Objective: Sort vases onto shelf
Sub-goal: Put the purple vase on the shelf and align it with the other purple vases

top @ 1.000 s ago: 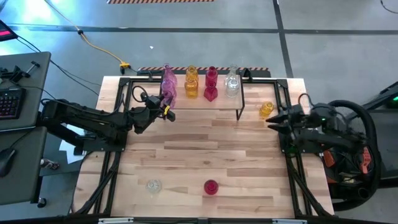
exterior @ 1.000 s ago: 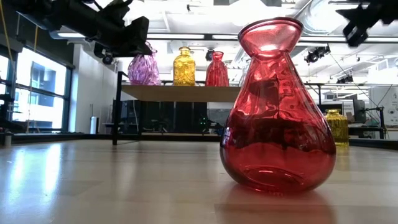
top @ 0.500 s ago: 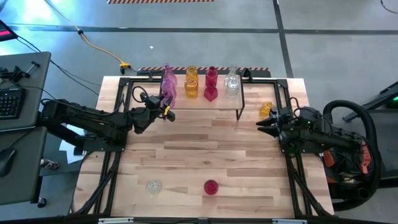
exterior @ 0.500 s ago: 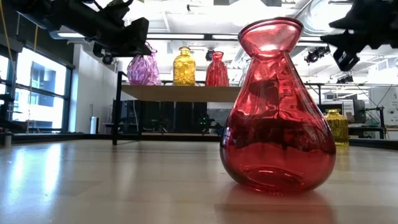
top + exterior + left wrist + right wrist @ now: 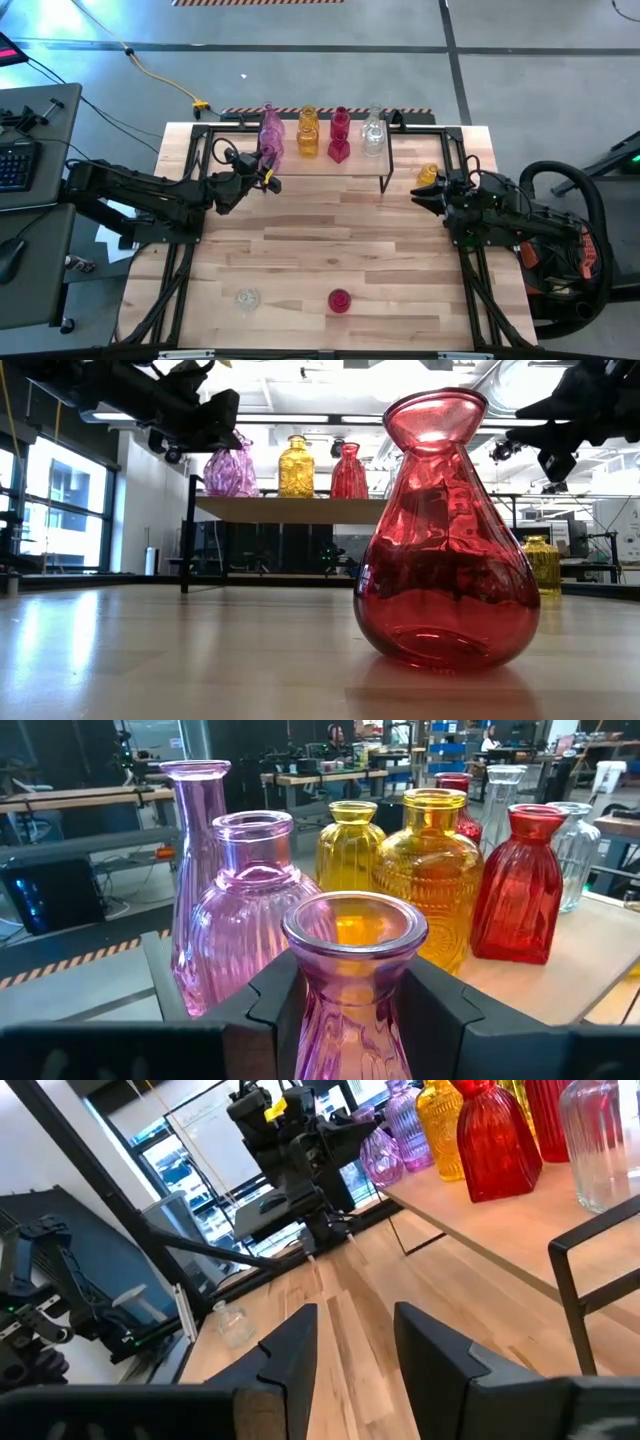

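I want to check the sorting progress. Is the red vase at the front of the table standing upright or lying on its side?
Upright. In the low view the red vase stands on its flat base with its mouth on top, and the high view looks straight down into its round mouth on the table.

The left arm is stretched in from the left side, its left gripper (image 5: 266,176) closed on a pink vase (image 5: 355,982). The right gripper (image 5: 418,192) is held empty, fingers (image 5: 290,1342) parted.

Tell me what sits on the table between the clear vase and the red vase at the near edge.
Nothing: in the high view the stretch of tabletop between the clear vase and the red vase is bare wood.
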Robot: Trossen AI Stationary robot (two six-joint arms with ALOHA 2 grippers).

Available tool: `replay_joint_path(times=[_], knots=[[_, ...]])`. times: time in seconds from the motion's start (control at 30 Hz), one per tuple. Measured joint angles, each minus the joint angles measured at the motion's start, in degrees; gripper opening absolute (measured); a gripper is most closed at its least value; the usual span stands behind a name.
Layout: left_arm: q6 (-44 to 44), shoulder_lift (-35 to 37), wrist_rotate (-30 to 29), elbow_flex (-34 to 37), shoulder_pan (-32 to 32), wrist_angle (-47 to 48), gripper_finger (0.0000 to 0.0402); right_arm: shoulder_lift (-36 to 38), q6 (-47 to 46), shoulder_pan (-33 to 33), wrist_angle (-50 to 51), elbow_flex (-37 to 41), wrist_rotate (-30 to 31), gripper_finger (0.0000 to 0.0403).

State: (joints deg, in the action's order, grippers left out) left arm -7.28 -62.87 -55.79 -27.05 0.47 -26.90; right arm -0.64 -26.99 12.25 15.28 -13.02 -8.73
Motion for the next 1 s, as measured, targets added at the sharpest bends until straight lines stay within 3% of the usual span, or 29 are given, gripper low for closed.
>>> replay_joint_path(times=[1.0], knots=[[0.0, 0.0, 1.2, 0.1, 0.0, 0.1, 0.0117, 0.0, 0.0, 0.0, 3.4, 0.0, 0.0, 0.0119]])
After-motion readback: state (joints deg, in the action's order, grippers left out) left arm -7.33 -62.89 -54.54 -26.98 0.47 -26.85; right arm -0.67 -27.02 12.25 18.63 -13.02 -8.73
